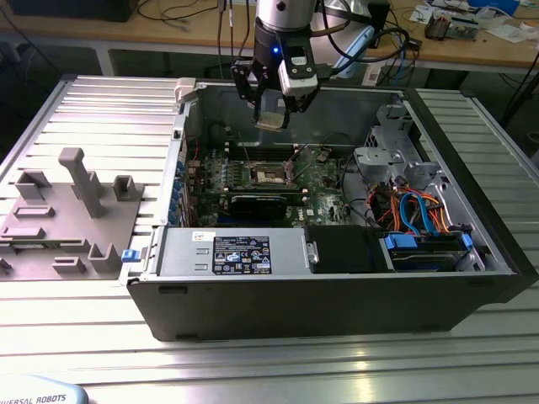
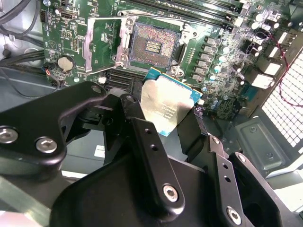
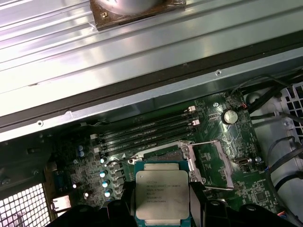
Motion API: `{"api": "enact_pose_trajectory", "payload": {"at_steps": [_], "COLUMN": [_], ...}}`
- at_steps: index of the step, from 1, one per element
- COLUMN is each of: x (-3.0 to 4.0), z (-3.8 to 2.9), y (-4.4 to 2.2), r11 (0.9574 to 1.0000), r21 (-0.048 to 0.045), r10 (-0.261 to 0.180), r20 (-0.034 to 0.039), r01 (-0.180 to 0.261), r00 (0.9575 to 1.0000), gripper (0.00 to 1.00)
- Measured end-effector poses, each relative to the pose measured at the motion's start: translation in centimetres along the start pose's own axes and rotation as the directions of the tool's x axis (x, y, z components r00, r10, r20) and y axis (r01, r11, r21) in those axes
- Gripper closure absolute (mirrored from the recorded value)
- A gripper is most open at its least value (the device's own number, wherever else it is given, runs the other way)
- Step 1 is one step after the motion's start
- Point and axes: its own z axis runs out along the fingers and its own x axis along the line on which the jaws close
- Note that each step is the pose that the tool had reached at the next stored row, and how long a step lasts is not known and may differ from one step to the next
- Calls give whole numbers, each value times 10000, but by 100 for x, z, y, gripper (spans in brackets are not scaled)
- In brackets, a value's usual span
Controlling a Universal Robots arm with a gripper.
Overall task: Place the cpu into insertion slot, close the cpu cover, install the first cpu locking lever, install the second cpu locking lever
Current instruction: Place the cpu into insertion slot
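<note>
My gripper (image 1: pixel 271 116) hangs above the open computer case, shut on the cpu (image 1: pixel 270 119), a flat square chip with a silvery top. In both wrist views the cpu (image 2: pixel 168 106) (image 3: pixel 162 194) sits between black fingers (image 2: pixel 134 111), well above the board. The insertion slot (image 2: pixel 154 45) lies below it on the green motherboard, its contact field bare. In the first wrist view the chip covers most of the insertion slot (image 3: pixel 165 152). The cpu cover (image 2: pixel 102 45) (image 3: pixel 214 163) is swung open beside the slot. Thin wire levers (image 3: pixel 208 142) stand raised at the socket (image 1: pixel 271 174).
The case walls (image 1: pixel 181 160) ring the board. A long black memory bank (image 1: pixel 257 202) lies just in front of the socket, memory slots (image 3: pixel 147 130) behind it. A power supply (image 1: pixel 240 252), drive cage and coloured cables (image 1: pixel 413 215) fill the front and right. A grey fixture tray (image 1: pixel 67 210) sits at the exterior view's left.
</note>
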Motion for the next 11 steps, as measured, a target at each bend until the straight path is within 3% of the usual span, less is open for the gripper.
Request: {"api": "enact_pose_trajectory", "payload": {"at_steps": [11], "x": [0], "z": [0], "y": [0], "r11": [10000], "r21": [-3], "r10": [72], "r20": [6], "r01": [-72], "r00": [10000], "gripper": [46]}}
